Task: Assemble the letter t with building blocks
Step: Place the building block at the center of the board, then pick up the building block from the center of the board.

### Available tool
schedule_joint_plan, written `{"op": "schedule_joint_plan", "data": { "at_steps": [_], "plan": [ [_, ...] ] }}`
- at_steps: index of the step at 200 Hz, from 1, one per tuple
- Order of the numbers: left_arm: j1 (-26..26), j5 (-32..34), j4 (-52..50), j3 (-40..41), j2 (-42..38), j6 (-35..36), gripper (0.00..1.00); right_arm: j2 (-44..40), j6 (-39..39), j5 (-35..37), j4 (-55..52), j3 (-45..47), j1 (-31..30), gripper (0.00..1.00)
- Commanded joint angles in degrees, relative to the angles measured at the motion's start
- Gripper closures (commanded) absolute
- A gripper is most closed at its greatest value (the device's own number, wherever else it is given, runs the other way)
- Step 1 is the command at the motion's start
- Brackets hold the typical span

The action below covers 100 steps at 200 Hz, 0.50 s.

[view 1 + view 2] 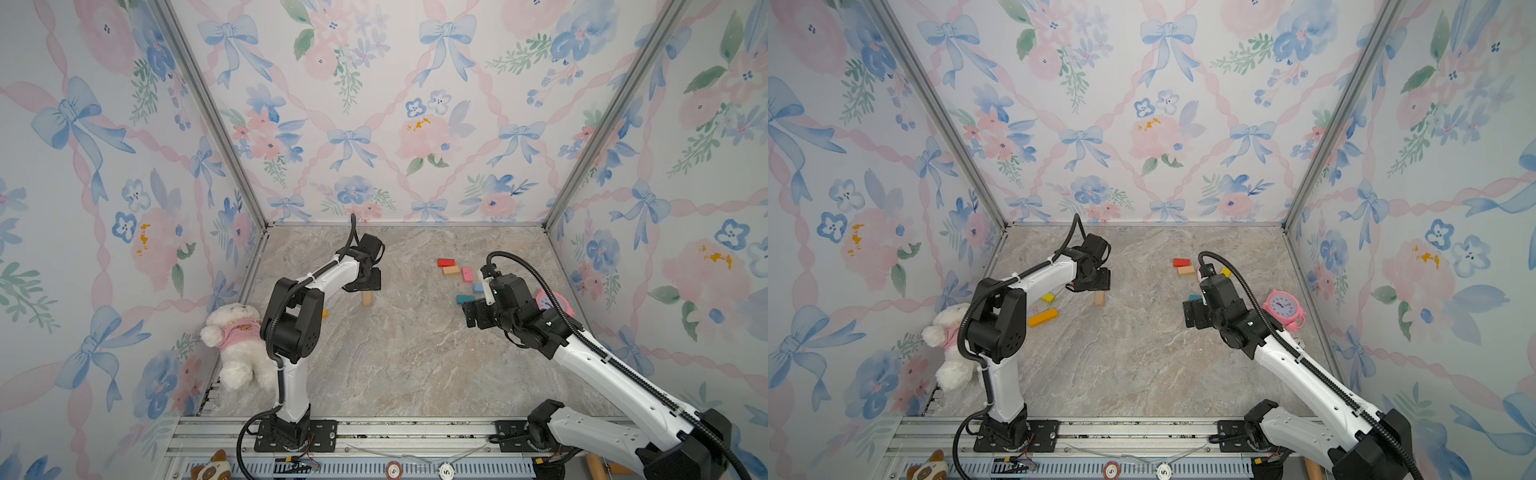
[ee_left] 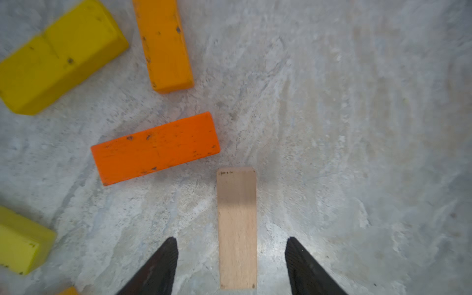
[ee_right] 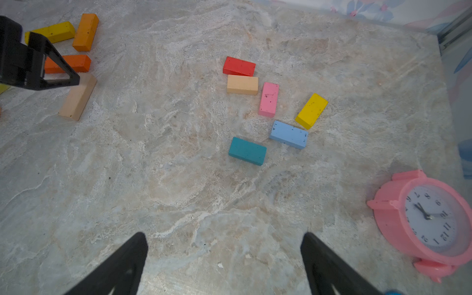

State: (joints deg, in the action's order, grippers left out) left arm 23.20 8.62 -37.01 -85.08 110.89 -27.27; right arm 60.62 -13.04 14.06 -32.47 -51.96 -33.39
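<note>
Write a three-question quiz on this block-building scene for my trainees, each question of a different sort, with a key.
1. True or false: the tan block lies between the fingers of the left gripper, with a gap on each side.
2. Which block lies right beside the red block? A the teal block; B the peach block; C the blue block.
3. Fill in: the right gripper hangs over bare table, holding nothing, its fingers ___.

Key: 1 true; 2 B; 3 open.
</note>
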Motion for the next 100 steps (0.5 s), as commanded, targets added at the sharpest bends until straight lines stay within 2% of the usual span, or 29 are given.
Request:
{"op": "schedule_joint_plan", "data": {
  "at_steps": [1, 18, 29, 53, 63, 78, 100],
  "plan": [
    [-0.9, 2.6, -1.0, 0.2, -9.7, 1.3, 0.28, -2.0, 1.3, 1.2, -1.0, 1.0, 0.3, 0.04],
    [-3.2, 4.8, -1.0, 2.5, -16.7, 1.7, 0.27, -2.9, 1.7, 0.9, -0.4, 1.7, 0.4, 0.04],
    [-6.5, 2.8, -0.8, 4.6, -21.3, 0.9, 0.22, -3.3, 1.9, 0.3, 0.2, 2.1, 0.6, 0.04],
    [-14.1, -1.4, -0.9, 7.7, -27.6, 2.5, 0.21, -3.8, 2.3, -1.8, 1.0, 2.7, 1.6, 0.04],
    [-17.9, -5.9, -1.1, 9.3, -28.4, 1.5, 0.19, -3.8, 2.4, -2.5, 1.2, 2.7, 1.9, 0.04],
    [-23.3, -11.9, -1.0, 12.2, -28.5, -1.3, 0.24, -3.8, 2.4, -3.6, 1.8, 2.7, 2.3, 0.04],
    [-26.0, -13.5, -0.2, 14.6, -26.2, -1.6, 0.27, -4.0, 2.3, -5.0, 2.5, 2.9, 2.4, 0.04]
  ]
}}
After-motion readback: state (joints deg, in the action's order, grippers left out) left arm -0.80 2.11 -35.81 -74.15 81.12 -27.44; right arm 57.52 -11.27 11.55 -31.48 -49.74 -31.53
